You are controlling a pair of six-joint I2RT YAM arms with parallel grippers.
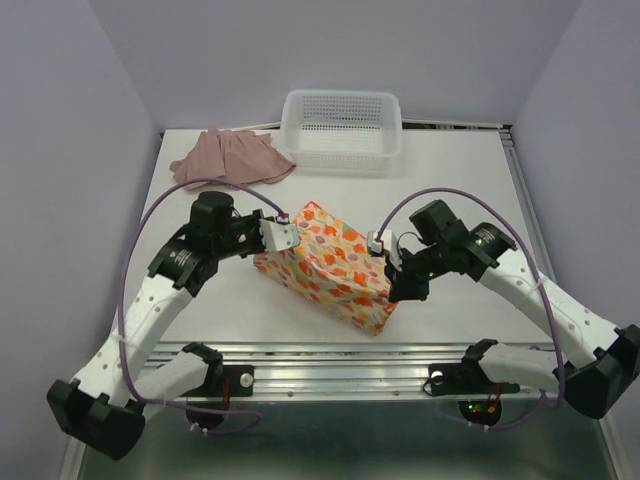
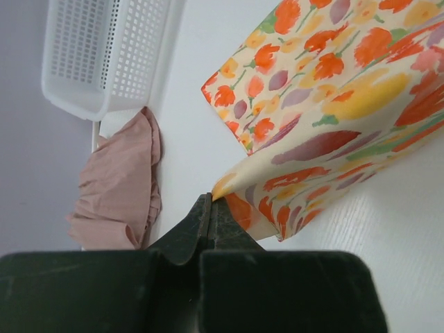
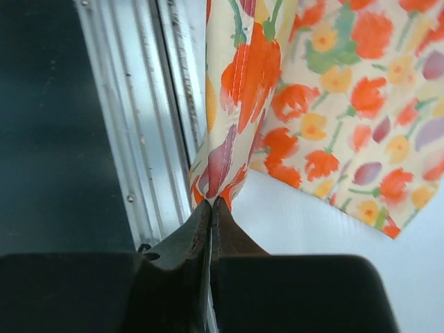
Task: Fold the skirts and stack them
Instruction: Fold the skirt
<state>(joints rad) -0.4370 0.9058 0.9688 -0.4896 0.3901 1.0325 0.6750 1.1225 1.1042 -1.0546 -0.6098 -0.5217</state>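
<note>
Printed skirt [image 1: 330, 265], soft cream cloth with orange flowers, sits on the table [image 1: 470, 180] as a folded oblong, left gripper [image 2: 210, 201] and right gripper [image 3: 210, 205] each pinched tight on a corner. Ruffled pink skirt [image 1: 232, 158] lies crumpled by the basket [image 1: 340, 128].

The right gripper [image 3: 210, 207] has its 2 dark fingers pressed together on a bunched corner of the skirt [image 3: 333, 83]. The cream cloth, printed with orange, red, yellow and purple flowers, rises from the tips in a folded ridge and spreads to the right over the white table [image 3: 312, 236]. A metal rail [image 3: 139, 139] runs along the left, with darkness beyond it.
</note>
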